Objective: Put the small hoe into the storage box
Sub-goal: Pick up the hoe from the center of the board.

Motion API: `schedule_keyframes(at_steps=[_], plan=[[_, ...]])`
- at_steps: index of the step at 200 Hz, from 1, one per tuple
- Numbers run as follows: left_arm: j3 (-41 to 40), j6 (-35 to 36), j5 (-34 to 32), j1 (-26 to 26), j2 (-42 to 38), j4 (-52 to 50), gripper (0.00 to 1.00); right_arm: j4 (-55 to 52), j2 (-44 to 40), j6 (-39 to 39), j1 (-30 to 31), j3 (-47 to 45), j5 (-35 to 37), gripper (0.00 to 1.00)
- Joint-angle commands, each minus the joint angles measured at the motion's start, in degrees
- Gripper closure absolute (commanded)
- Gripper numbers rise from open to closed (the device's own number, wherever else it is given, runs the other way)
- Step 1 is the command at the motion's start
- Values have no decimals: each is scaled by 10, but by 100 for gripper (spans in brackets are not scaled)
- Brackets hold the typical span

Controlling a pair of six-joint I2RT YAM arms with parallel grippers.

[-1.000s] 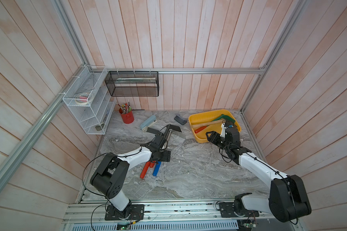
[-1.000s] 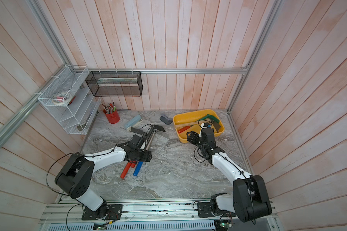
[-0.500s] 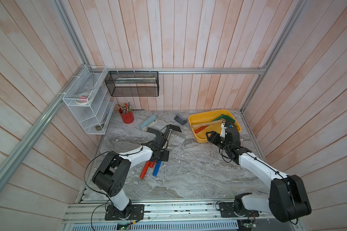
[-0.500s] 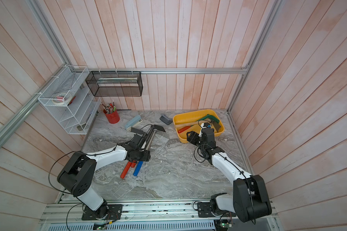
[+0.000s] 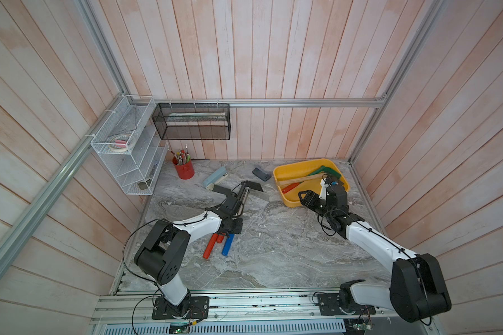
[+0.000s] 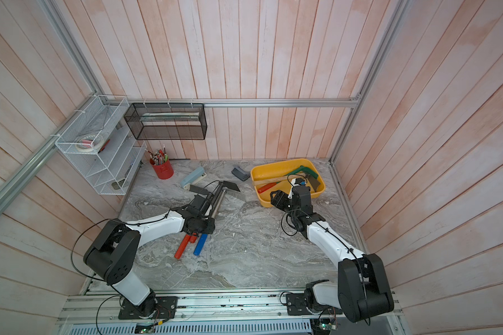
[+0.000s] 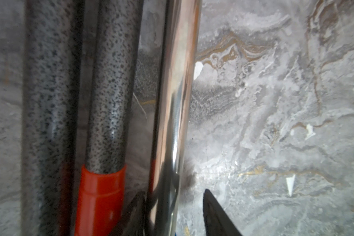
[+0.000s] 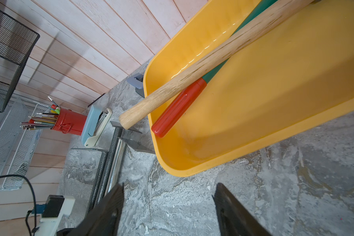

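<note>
Change at the left hand: over the last second the left hand (image 7: pixel 173 192) has drawn its jaws in sharply while sitting low over the same spot on the row of tools. None of the tools has shifted.

Left hand now: partly open and astride the chrome shaft. One finger (image 7: pixel 138 204) sits against the shaft on the side of the red-gripped tool. The other finger (image 7: pixel 213 210) stands just clear of it. Nothing is lifted.

Right hand: unchanged. The right hand (image 8: pixel 170 185) is spread wide and empty, with bare tabletop (image 5: pixel 273 246) between its jaws.

Meaning for the task: the grasp looks to be mid-closing and not yet secure, so the lift and the whole carry are still ahead.

Small hoe: I take it to be the chrome-shafted tool, the small hoe (image 7: pixel 178 81). It lies flat directly between the left hand's jaws, its shaft running away ahead of the hand. Its blue grip (image 5: pixel 228 248) sticks out behind the hand. I cannot tell which of the blades ahead is its own.

Neighbours: two speckled shafts (image 7: pixel 110 81) with red grips lie just beside the inner finger, close enough that they might get nudged.

Storage box: the storage box (image 5: pixel 291 202) is well apart from the left hand, across the tabletop, and just ahead of the right hand. It already holds a wooden-handled tool (image 8: pixel 192 71) and a green one.
</note>
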Motion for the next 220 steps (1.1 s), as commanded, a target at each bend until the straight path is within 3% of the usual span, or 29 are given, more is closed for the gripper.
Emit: schedule_keyframes(at_steps=[1, 148, 184, 220], plan=[[1, 4, -12, -2, 10, -1, 52, 9, -1, 4, 2, -5, -10, 28], [-12, 7, -45, -10, 11, -3, 64, 12, 13, 10, 3, 0, -20, 28], [-16, 4, -42, -10, 7, -2, 72, 9, 15, 11, 3, 1, -21, 28], [-20, 4, -42, -11, 3, -1, 75, 10, 18, 13, 3, 2, -25, 29]])
